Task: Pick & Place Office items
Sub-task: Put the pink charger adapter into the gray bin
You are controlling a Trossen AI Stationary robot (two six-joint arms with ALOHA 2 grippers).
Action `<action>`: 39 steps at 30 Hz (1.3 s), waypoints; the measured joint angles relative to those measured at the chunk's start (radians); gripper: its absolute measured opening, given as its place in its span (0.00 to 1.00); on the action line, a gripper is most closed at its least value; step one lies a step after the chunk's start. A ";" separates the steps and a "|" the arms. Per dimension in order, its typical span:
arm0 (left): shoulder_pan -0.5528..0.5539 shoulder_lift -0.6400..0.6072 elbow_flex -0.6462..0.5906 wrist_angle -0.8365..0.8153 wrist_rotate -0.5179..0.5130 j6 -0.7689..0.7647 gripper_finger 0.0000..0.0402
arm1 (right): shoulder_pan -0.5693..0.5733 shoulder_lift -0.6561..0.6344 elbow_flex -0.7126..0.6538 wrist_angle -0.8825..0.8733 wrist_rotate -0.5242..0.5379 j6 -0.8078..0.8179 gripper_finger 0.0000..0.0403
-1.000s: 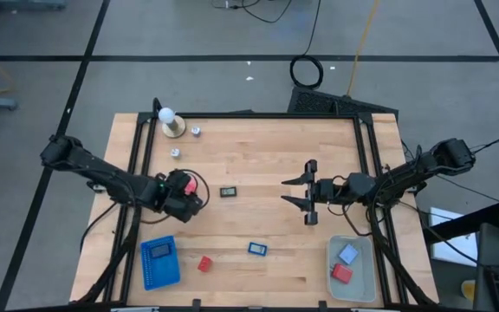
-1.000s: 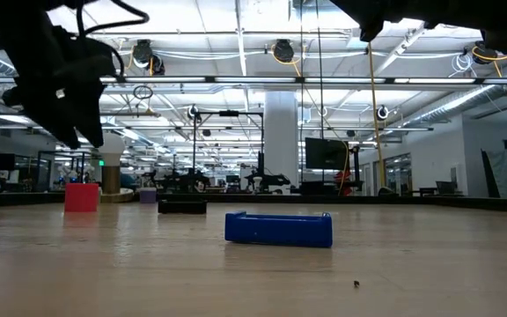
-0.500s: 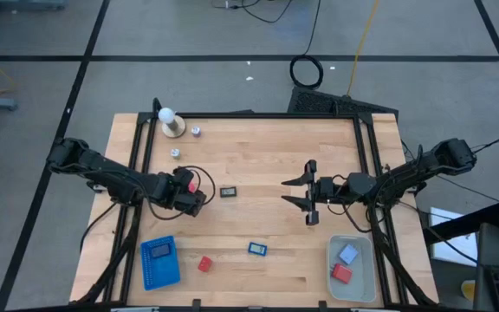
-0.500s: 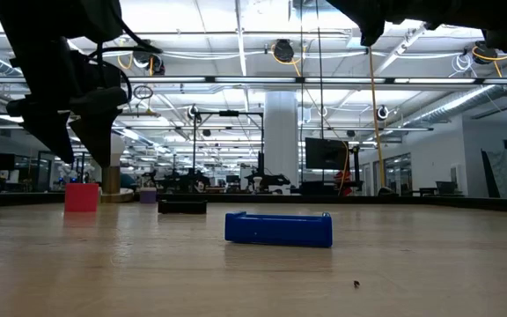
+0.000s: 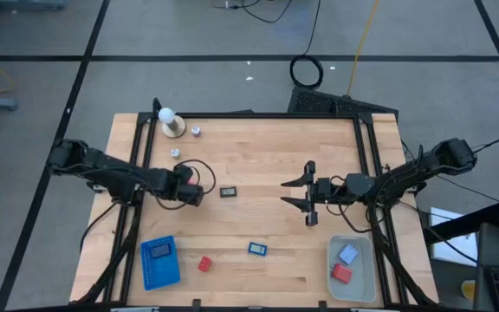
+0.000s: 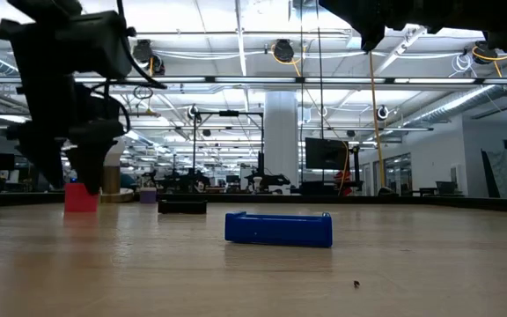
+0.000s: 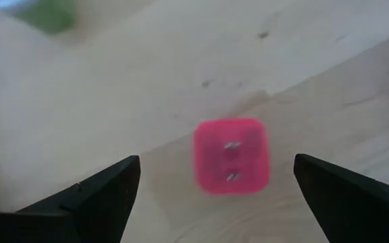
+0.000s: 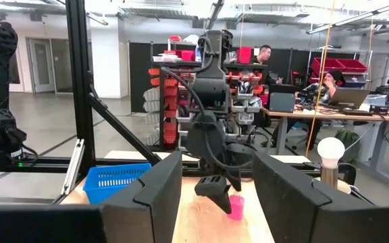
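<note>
My left gripper (image 7: 215,196) has just spread wide over the pink block (image 7: 231,156) near the tabletop's left edge — ready to descend and pinch.

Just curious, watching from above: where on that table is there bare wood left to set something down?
Bare wood runs from the black piece to the right claw, and along the bottom between the blue bit and the pale bin. The left side, by the blue tray, is crowded.
</note>
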 joint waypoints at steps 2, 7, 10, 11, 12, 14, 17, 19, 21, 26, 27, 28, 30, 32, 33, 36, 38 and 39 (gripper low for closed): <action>0.018 0.000 -0.023 0.069 0.019 0.043 0.98 | 0.000 0.000 0.000 -0.002 0.000 0.000 0.42; 0.060 0.000 -0.054 0.176 0.042 0.145 0.98 | 0.000 0.000 0.000 -0.002 0.000 -0.001 0.42; 0.082 0.000 -0.070 0.179 0.043 0.159 0.98 | 0.000 0.000 0.000 -0.002 0.000 0.010 0.42; 0.088 0.000 -0.076 0.176 0.047 0.160 0.98 | 0.000 0.000 0.000 -0.002 0.000 0.020 0.42; 0.093 0.000 -0.083 0.175 0.058 0.166 0.98 | 0.000 0.000 0.000 -0.002 0.000 0.027 0.42; 0.102 -0.001 -0.095 0.179 0.080 0.175 0.98 | 0.000 0.000 0.000 -0.002 0.000 0.031 0.42; 0.108 -0.003 -0.107 0.197 0.083 0.177 0.98 | 0.000 0.000 0.000 -0.002 0.000 0.031 0.42; 0.108 -0.003 -0.108 0.210 0.078 0.181 0.98 | 0.000 0.000 0.000 -0.002 0.000 0.030 0.42; 0.108 -0.003 -0.110 0.230 0.081 0.201 0.98 | 0.000 0.000 0.000 -0.001 0.000 0.027 0.42; 0.109 -0.001 -0.111 0.267 0.103 0.233 0.95 | 0.000 0.000 0.000 -0.001 0.000 0.026 0.42; 0.109 -0.001 -0.111 0.271 0.108 0.233 0.92 | 0.000 0.000 0.000 -0.002 0.000 0.026 0.42; 0.109 0.000 -0.111 0.277 0.111 0.233 0.89 | 0.000 0.000 0.000 -0.003 0.000 0.025 0.42; 0.108 0.000 -0.111 0.283 0.118 0.234 0.81 | 0.000 0.000 0.000 -0.005 0.000 0.025 0.42; 0.108 0.000 -0.111 0.286 0.123 0.237 0.71 | 0.000 0.000 0.000 -0.005 0.000 0.025 0.42; 0.107 0.000 -0.111 0.286 0.124 0.237 0.65 | 0.000 0.000 0.000 -0.005 0.000 0.025 0.42; 0.107 0.000 -0.111 0.287 0.125 0.237 0.46 | 0.000 0.000 0.000 -0.007 0.000 0.024 0.42; 0.107 -0.001 -0.111 0.288 0.124 0.236 0.36 | 0.000 0.000 0.000 -0.010 0.000 0.024 0.42; 0.107 -0.001 -0.111 0.288 0.124 0.236 0.36 | 0.000 0.000 0.000 -0.014 0.000 0.024 0.42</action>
